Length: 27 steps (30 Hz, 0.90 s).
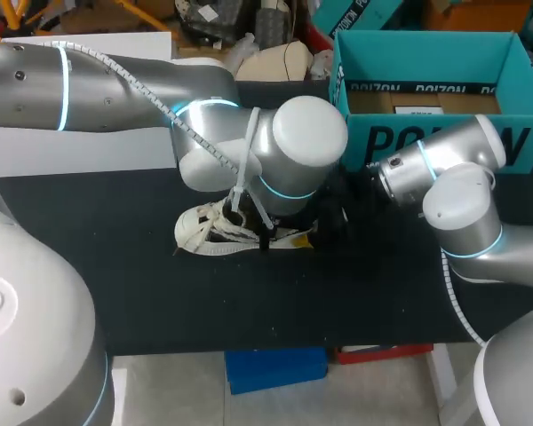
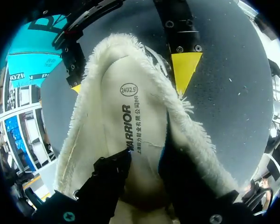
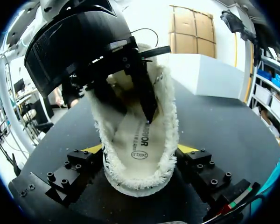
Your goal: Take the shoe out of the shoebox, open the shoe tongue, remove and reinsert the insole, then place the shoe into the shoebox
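Observation:
A white fleece-lined shoe (image 1: 209, 232) lies on the black table, toe to the left. My right gripper (image 3: 141, 149) is shut on its heel, one yellow-tipped finger (image 2: 184, 70) pressed to each side. The left arm (image 1: 284, 151) stands over the shoe. Its gripper (image 2: 144, 156) reaches down into the shoe's mouth, black fingers (image 3: 147, 100) apart and resting on the white printed insole (image 2: 130, 121). One fingertip shows over the print, and I see no pinch on the insole. The insole (image 3: 137, 140) lies flat in the shoe. In the head view the left wrist hides its own gripper.
The teal shoebox (image 1: 373, 142) stands open at the back right, just behind my right arm (image 1: 457, 204). A white board (image 1: 80, 151) lies along the table's back left. Bare black tabletop (image 1: 249, 302) stretches in front of the shoe.

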Each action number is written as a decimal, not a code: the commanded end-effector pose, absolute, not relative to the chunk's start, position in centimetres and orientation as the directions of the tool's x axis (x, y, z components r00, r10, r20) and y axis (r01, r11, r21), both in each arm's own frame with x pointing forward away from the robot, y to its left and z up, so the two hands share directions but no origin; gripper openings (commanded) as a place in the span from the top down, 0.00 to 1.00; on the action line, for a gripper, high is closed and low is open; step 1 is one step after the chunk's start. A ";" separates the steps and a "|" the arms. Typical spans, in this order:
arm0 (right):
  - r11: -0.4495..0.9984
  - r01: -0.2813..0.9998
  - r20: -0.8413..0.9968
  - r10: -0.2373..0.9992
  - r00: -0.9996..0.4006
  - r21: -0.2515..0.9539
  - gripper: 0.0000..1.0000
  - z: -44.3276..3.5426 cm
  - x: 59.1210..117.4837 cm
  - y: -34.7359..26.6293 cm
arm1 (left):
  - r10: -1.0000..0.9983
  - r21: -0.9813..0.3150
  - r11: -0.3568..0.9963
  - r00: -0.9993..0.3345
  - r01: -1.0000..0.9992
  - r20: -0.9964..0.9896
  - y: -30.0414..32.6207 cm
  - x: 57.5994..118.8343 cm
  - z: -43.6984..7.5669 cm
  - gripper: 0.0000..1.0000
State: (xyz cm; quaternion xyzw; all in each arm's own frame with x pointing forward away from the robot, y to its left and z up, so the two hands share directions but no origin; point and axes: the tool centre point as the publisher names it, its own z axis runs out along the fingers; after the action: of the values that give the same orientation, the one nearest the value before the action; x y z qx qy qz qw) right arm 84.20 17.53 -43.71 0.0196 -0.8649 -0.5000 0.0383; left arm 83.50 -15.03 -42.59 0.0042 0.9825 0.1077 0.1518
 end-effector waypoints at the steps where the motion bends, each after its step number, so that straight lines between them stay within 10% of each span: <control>1: 0.500 0.006 0.049 -0.072 -0.996 0.866 1.00 -43.9 84.3 17.4 | 0.010 0.176 0.981 -0.874 -0.087 -0.486 -14.2 84.4 -45.7 0.61; 18: 0.500 0.006 0.049 -0.072 -0.996 0.866 1.00 -43.9 84.3 17.4 | -0.048 0.115 0.984 -0.818 -0.139 -0.574 -14.2 86.2 -44.9 0.73; 21: 0.500 0.006 0.049 -0.072 -0.996 0.866 1.00 -43.9 84.3 17.4 | -0.041 0.131 0.982 -0.832 -0.135 -0.554 -14.3 86.2 -45.0 1.00; 27: 0.500 0.006 0.049 -0.072 -0.996 0.866 1.00 -43.9 84.3 17.4 | -0.039 0.111 0.989 -0.882 -0.103 -0.469 -14.3 86.4 -44.1 1.00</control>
State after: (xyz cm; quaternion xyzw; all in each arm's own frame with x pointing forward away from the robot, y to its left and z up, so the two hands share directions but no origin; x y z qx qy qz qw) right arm 84.29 17.50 -43.68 0.0188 -0.8650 -0.4999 0.0381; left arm 84.02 -15.18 -42.36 -0.0436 0.9601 0.0794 0.2645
